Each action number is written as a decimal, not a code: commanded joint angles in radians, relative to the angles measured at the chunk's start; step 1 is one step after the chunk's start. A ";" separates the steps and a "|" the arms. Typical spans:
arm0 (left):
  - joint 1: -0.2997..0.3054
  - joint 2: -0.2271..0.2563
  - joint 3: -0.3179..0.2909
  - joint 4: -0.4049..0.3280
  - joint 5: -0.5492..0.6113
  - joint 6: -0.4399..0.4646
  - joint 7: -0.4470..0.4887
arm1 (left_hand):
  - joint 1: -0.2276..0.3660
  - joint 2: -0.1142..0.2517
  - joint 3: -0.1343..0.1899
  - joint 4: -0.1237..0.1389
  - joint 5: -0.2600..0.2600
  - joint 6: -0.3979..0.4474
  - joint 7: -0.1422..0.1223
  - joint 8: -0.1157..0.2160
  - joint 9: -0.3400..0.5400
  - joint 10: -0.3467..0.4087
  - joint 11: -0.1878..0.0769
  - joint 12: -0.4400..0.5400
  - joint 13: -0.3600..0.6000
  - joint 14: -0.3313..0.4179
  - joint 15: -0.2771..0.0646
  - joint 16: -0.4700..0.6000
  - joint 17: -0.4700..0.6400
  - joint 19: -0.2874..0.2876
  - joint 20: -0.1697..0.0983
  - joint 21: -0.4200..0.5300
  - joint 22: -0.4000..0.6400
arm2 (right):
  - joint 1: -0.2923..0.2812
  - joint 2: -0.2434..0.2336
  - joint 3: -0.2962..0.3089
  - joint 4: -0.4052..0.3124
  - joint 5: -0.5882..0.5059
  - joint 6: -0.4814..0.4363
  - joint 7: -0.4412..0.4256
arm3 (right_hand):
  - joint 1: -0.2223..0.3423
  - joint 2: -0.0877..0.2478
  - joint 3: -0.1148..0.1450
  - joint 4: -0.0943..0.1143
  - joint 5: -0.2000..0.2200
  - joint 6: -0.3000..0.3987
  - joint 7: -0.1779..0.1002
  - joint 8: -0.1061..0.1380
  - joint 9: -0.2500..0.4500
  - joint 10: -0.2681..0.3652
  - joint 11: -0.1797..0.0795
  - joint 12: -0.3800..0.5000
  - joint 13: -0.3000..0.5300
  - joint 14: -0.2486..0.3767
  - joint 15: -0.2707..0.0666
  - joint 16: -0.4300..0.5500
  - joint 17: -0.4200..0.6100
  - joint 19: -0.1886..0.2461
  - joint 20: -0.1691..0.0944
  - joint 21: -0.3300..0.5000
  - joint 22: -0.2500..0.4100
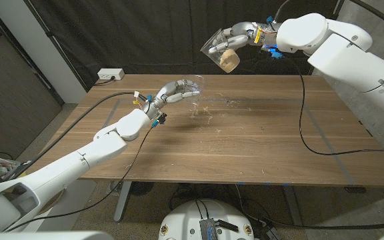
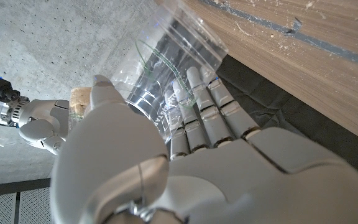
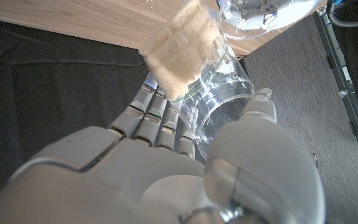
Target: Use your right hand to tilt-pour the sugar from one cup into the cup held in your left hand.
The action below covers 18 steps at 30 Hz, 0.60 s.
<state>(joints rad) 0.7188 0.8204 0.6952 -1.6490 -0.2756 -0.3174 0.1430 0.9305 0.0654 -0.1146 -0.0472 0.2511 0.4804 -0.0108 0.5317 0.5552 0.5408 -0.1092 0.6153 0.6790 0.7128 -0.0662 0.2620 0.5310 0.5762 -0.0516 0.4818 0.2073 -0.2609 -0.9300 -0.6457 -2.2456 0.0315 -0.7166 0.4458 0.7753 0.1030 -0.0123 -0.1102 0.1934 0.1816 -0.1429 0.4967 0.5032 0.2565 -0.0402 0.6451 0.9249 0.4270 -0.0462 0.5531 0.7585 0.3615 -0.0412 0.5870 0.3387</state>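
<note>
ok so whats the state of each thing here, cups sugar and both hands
right cup: held up in the air, tilted
sugar: in the right cup, none seen pouring
left cup: clear, held above the table, looks empty
right hand: grips the right cup
left hand: grips the left cup
table: scattered with spilled grains

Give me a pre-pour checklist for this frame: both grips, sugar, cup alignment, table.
1. Right hand grips the sugar cup: ok.
2. Left hand holds the empty cup: ok.
3. Sugar inside its cup, none falling: ok.
4. Sugar cup tilted, mouth toward the empty cup: ok.
5. Sugar cup's mouth directly over the empty cup: not ok, it is high and off to the side.
6. Table free of spilled grains: not ok, specks near the empty cup.
</note>
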 commanded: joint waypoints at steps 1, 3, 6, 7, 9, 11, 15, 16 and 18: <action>-0.034 -0.007 0.018 0.045 0.023 -0.040 -0.014 | 0.006 0.012 -0.009 0.000 -0.003 0.006 -0.006 0.000 -0.001 0.015 -0.011 0.005 0.002 0.003 -0.084 -0.007 0.005 -0.002 -0.027 0.006 0.001 | 0.073 0.043 -0.093 -0.016 -0.131 -0.068 0.104 | -0.009 0.002 0.000 0.003 0.008 0.019 -0.012 -0.001 0.001 0.006 -0.005 -0.004 0.000 0.014 -0.180 -0.001 0.002 -0.001 -0.037 0.005 0.001; -0.038 -0.007 0.020 0.048 0.027 -0.044 -0.014 | 0.007 0.013 -0.009 0.000 -0.004 0.005 -0.006 0.000 -0.001 0.013 -0.014 0.004 0.001 0.003 -0.083 -0.008 0.006 -0.003 -0.027 0.006 0.001 | 0.072 0.048 -0.093 -0.015 -0.140 -0.068 0.113 | -0.009 0.002 0.000 0.003 0.009 0.019 -0.013 -0.001 0.001 0.008 -0.007 -0.003 0.000 0.015 -0.180 -0.001 0.002 -0.001 -0.036 0.005 0.001; -0.051 -0.010 0.023 0.060 0.039 -0.055 -0.017 | 0.008 0.014 -0.010 0.000 -0.005 0.006 -0.006 0.000 -0.002 0.013 -0.016 0.004 0.002 0.002 -0.084 -0.009 0.006 -0.003 -0.027 0.006 0.001 | 0.076 0.062 -0.099 -0.014 -0.157 -0.072 0.126 | -0.010 0.002 0.000 0.003 0.009 0.020 -0.014 -0.001 0.001 0.009 -0.006 -0.003 0.001 0.016 -0.180 -0.002 0.003 -0.002 -0.036 0.005 0.000; -0.054 -0.013 0.024 0.068 0.038 -0.061 -0.018 | 0.008 0.014 -0.010 0.000 -0.005 0.007 -0.008 0.000 -0.002 0.015 -0.014 0.005 0.002 0.003 -0.086 -0.009 0.006 -0.002 -0.028 0.007 0.001 | 0.075 0.065 -0.099 -0.014 -0.160 -0.071 0.129 | -0.011 0.003 0.000 0.004 0.009 0.021 -0.014 -0.001 0.001 0.010 -0.003 -0.003 0.001 0.017 -0.180 -0.002 0.003 -0.001 -0.035 0.006 0.000; -0.062 -0.019 0.026 0.083 0.037 -0.072 -0.023 | 0.009 0.014 -0.011 -0.001 -0.006 0.008 -0.008 0.000 -0.003 0.015 -0.015 0.006 0.003 0.005 -0.085 -0.010 0.007 -0.004 -0.028 0.006 0.001 | 0.079 0.073 -0.105 -0.014 -0.172 -0.077 0.138 | -0.013 0.003 -0.001 0.005 0.010 0.022 -0.014 -0.002 0.001 0.010 -0.007 -0.004 0.002 0.017 -0.180 -0.003 0.003 -0.002 -0.035 0.006 -0.001; -0.072 -0.025 0.030 0.096 0.041 -0.079 -0.028 | 0.010 0.015 -0.011 -0.001 -0.006 0.007 -0.009 0.000 -0.003 0.013 -0.013 0.005 0.003 0.004 -0.087 -0.011 0.007 -0.006 -0.028 0.006 0.001 | 0.084 0.079 -0.111 -0.011 -0.181 -0.080 0.150 | -0.014 0.003 -0.001 0.006 0.010 0.024 -0.012 -0.001 0.001 0.010 -0.005 -0.004 0.002 0.018 -0.180 -0.003 0.003 -0.001 -0.035 0.006 -0.002; -0.090 -0.032 0.035 0.116 0.043 -0.083 -0.041 | 0.012 0.017 -0.011 -0.001 -0.007 0.008 -0.010 0.001 -0.004 0.016 -0.016 0.006 0.003 0.006 -0.088 -0.012 0.008 -0.007 -0.028 0.006 0.002 | 0.098 0.092 -0.130 -0.007 -0.208 -0.090 0.172 | -0.016 0.003 -0.002 0.006 0.010 0.030 -0.016 0.000 0.001 0.012 -0.005 -0.004 0.002 0.019 -0.180 -0.005 0.004 -0.001 -0.036 0.007 -0.003; -0.093 -0.032 0.035 0.119 0.042 -0.084 -0.044 | 0.012 0.017 -0.011 -0.001 -0.008 0.008 -0.010 0.000 -0.004 0.016 -0.017 0.006 0.002 0.006 -0.088 -0.012 0.009 -0.008 -0.028 0.006 0.002 | 0.102 0.094 -0.137 -0.008 -0.219 -0.092 0.177 | -0.016 0.003 -0.002 0.006 0.011 0.030 -0.016 0.000 0.001 0.011 -0.007 -0.004 0.003 0.019 -0.180 -0.005 0.004 -0.001 -0.035 0.007 -0.003; -0.096 -0.031 0.035 0.124 0.039 -0.087 -0.047 | 0.012 0.018 -0.011 -0.001 -0.008 0.009 -0.011 0.001 -0.004 0.014 -0.015 0.004 0.002 0.006 -0.088 -0.013 0.009 -0.007 -0.029 0.007 0.002 | 0.106 0.097 -0.146 -0.007 -0.236 -0.094 0.185 | -0.017 0.003 -0.003 0.006 0.011 0.033 -0.016 0.000 0.001 0.013 -0.008 -0.005 0.002 0.021 -0.180 -0.005 0.004 -0.001 -0.035 0.007 -0.004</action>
<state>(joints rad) 0.6988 0.8169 0.7054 -1.6234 -0.2423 -0.3801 0.1175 0.9394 0.0747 -0.1146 -0.0472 0.2436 0.4842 -0.0147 0.5298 0.5508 0.5448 -0.1128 0.6143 0.6788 0.7127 -0.0661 0.2538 0.5357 0.5727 -0.0552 0.4818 0.2072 -0.1843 -0.8635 -0.7462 -2.2571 -0.0423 -0.7545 0.5055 0.7634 0.1017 -0.0166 -0.1061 0.2012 0.1969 -0.1501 0.4909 0.5000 0.2616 -0.0452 0.6452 0.9262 0.4362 -0.0448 0.5523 0.7581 0.3618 -0.0411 0.5870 0.3337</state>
